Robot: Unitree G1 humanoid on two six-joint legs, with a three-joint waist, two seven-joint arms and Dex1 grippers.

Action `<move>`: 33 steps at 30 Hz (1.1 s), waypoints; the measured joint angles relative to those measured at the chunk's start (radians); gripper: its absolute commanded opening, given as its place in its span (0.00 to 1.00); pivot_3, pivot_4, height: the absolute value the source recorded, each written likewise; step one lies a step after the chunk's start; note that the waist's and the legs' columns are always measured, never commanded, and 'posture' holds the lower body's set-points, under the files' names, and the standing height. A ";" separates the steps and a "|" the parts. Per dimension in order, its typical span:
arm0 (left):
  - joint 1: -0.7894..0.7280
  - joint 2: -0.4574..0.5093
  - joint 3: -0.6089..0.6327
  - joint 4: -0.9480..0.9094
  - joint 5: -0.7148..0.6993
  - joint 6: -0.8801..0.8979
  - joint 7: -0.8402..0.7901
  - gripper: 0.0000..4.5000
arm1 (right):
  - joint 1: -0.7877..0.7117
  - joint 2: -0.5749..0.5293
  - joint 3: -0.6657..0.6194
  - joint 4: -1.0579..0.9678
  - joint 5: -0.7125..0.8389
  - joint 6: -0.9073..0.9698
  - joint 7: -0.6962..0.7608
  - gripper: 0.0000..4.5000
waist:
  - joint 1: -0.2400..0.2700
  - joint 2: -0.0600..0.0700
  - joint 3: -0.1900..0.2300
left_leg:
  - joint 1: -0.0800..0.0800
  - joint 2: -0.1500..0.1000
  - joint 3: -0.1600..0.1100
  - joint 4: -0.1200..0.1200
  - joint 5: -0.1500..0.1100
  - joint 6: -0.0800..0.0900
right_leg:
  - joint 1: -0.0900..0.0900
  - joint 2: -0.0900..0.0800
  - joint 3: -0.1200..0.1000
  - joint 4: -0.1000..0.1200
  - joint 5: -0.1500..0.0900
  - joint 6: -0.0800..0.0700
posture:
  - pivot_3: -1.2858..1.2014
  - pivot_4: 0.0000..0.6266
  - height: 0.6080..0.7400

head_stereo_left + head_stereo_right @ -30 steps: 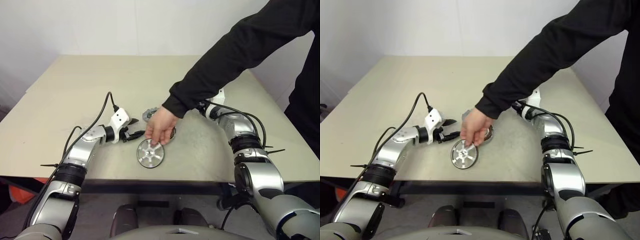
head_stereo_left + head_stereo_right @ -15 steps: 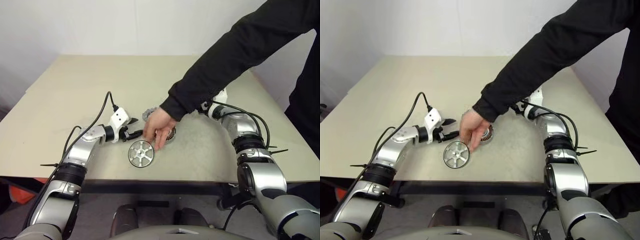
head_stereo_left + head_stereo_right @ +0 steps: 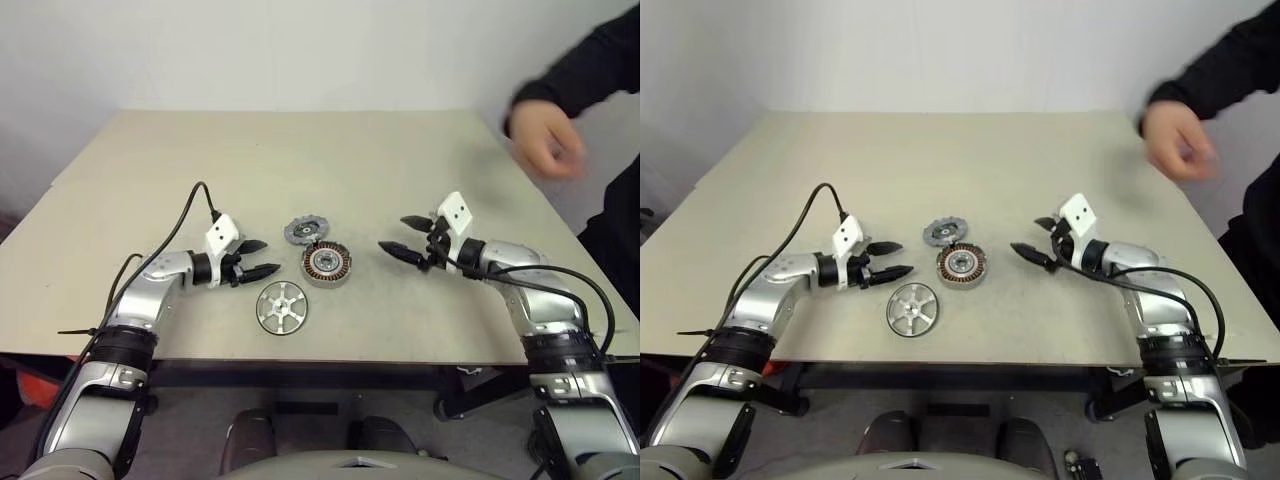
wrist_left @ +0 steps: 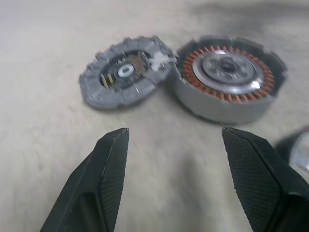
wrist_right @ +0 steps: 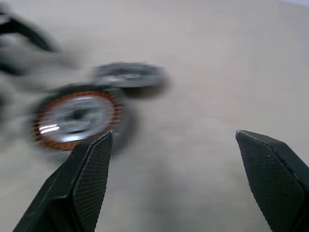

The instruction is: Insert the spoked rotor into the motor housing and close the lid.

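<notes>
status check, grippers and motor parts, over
Left gripper and right gripper open, empty. Spoked rotor lies separate on the table, motor housing and lid joined at the edge, lid open. Person's hand off to the right, nothing in the way.

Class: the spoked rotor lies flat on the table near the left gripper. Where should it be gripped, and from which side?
Probably from above, fingers across the outer rim of the spoked rotor. It lies flat on the table, so only its rim and spoke gaps offer purchase. The left gripper, open, is nearest.
</notes>
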 measured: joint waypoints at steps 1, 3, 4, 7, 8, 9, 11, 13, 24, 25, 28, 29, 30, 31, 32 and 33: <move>0.002 0.010 0.001 0.001 -0.004 0.004 -0.014 0.72 | 0.021 -0.010 0.015 -0.044 0.011 0.015 0.021 0.93 | 0.001 0.000 0.000 | 0.000 0.000 0.000 0.000 0.000 0.000 | 0.001 0.000 0.000 0.000 0.000 0.000 | 0.52 0.00 1.00; 0.002 0.021 0.002 0.003 -0.006 0.010 -0.034 0.72 | 0.042 -0.014 0.042 -0.099 0.028 0.036 0.044 0.93 | 0.000 0.000 0.000 | 0.000 0.000 0.000 0.000 0.000 0.000 | 0.001 -0.001 0.000 0.000 0.000 0.000 | 0.52 0.00 1.00; 0.002 0.024 0.002 0.004 -0.006 0.010 -0.039 0.72 | 0.050 -0.014 0.056 -0.117 0.033 0.042 0.052 0.93 | 0.000 0.000 0.000 | 0.001 0.000 0.000 0.000 0.000 0.000 | 0.001 -0.001 0.000 -0.001 0.000 0.000 | 0.52 0.00 1.00; 0.002 0.026 0.002 0.008 -0.006 0.011 -0.053 0.72 | 0.056 -0.014 0.093 -0.144 0.033 0.052 0.057 0.93 | 0.000 0.000 0.000 | 0.000 0.000 0.000 0.000 0.000 0.000 | 0.001 -0.001 0.000 -0.001 0.000 0.000 | 0.52 0.00 1.00; 0.002 0.026 0.002 0.008 -0.007 0.014 -0.055 0.72 | 0.059 -0.014 0.102 -0.151 0.033 0.054 0.061 0.93 | 0.000 0.000 0.000 | 0.000 0.000 -0.001 0.000 0.000 0.000 | 0.001 -0.001 0.000 -0.001 0.000 0.000 | 0.52 0.00 1.00; 0.002 0.026 0.002 0.007 -0.008 0.019 -0.059 0.72 | 0.062 -0.016 0.111 -0.159 0.034 0.055 0.064 0.93 | 0.000 0.000 0.000 | 0.000 0.000 -0.001 0.000 0.000 0.000 | 0.001 -0.001 0.000 -0.001 0.000 0.000 | 0.52 0.00 1.00; 0.005 0.025 0.001 -0.002 -0.011 0.025 -0.070 0.72 | 0.069 -0.023 0.128 -0.169 0.033 0.054 0.075 0.93 | 0.000 0.000 0.000 | 0.000 0.000 -0.001 0.000 0.000 0.000 | 0.001 -0.001 0.000 -0.001 0.000 0.000 | 0.52 0.00 1.00; 0.011 0.023 -0.008 -0.017 -0.014 0.037 -0.080 0.72 | 0.077 -0.036 0.140 -0.170 0.029 0.051 0.083 0.93 | 0.000 0.000 0.000 | 0.000 -0.001 0.000 0.000 0.000 0.000 | 0.001 -0.001 0.000 -0.002 0.000 0.000 | 0.52 0.00 1.00; 0.089 0.077 -0.061 -0.142 -0.054 0.133 -0.202 0.72 | 0.075 -0.058 0.185 -0.169 -0.029 0.033 0.074 0.93 | -0.002 0.000 0.000 | 0.001 -0.001 0.000 -0.001 0.000 0.000 | 0.002 -0.001 0.000 -0.002 0.000 0.000 | 0.52 0.00 1.00; 0.088 0.078 -0.063 -0.138 -0.053 0.133 -0.206 0.72 | 0.068 -0.057 0.188 -0.169 -0.030 0.035 0.072 0.93 | -0.002 0.000 0.000 | 0.001 -0.001 0.000 -0.001 0.000 0.000 | 0.002 -0.001 0.001 -0.001 0.000 0.000 | 0.52 0.00 1.00; 0.078 0.079 -0.065 -0.122 -0.051 0.134 -0.209 0.72 | 0.040 -0.055 0.194 -0.169 -0.030 0.047 0.064 0.93 | -0.002 0.000 0.000 | 0.001 -0.001 -0.001 -0.001 0.000 0.000 | 0.003 -0.001 0.001 -0.001 0.000 0.000 | 0.52 0.00 1.00; 0.077 0.079 -0.066 -0.121 -0.051 0.136 -0.210 0.72 | 0.033 -0.054 0.194 -0.169 -0.030 0.052 0.058 0.93 | -0.002 0.000 0.000 | 0.001 -0.001 -0.001 -0.001 0.000 0.000 | 0.003 -0.001 0.001 -0.001 0.000 0.000 | 0.52 0.00 1.00; 0.075 0.079 -0.068 -0.121 -0.051 0.143 -0.211 0.72 | 0.026 -0.053 0.194 -0.169 -0.030 0.056 0.053 0.93 | -0.002 0.000 0.000 | 0.001 -0.001 -0.001 -0.001 0.000 0.000 | 0.003 -0.001 0.001 -0.001 0.000 0.000 | 0.52 0.00 1.00; 0.074 0.078 -0.070 -0.121 -0.052 0.148 -0.210 0.72 | 0.021 -0.053 0.194 -0.169 -0.030 0.058 0.050 0.93 | -0.002 0.000 0.000 | 0.001 -0.001 -0.001 -0.001 0.000 -0.001 | 0.003 -0.001 0.001 -0.001 0.000 0.000 | 0.52 0.00 1.00; 0.074 0.075 -0.071 -0.121 -0.053 0.156 -0.209 0.72 | 0.018 -0.053 0.194 -0.169 -0.030 0.059 0.048 0.93 | -0.001 0.000 0.000 | 0.001 -0.001 -0.001 -0.001 0.001 -0.001 | 0.003 -0.001 0.001 -0.001 0.000 0.000 | 0.52 0.00 1.00; 0.074 0.068 -0.071 -0.122 -0.057 0.169 -0.208 0.72 | 0.015 -0.052 0.194 -0.169 -0.029 0.059 0.042 0.93 | 0.000 0.000 0.000 | 0.001 -0.001 -0.001 -0.001 0.001 -0.002 | 0.003 -0.001 0.001 -0.001 0.000 0.000 | 0.52 0.00 1.00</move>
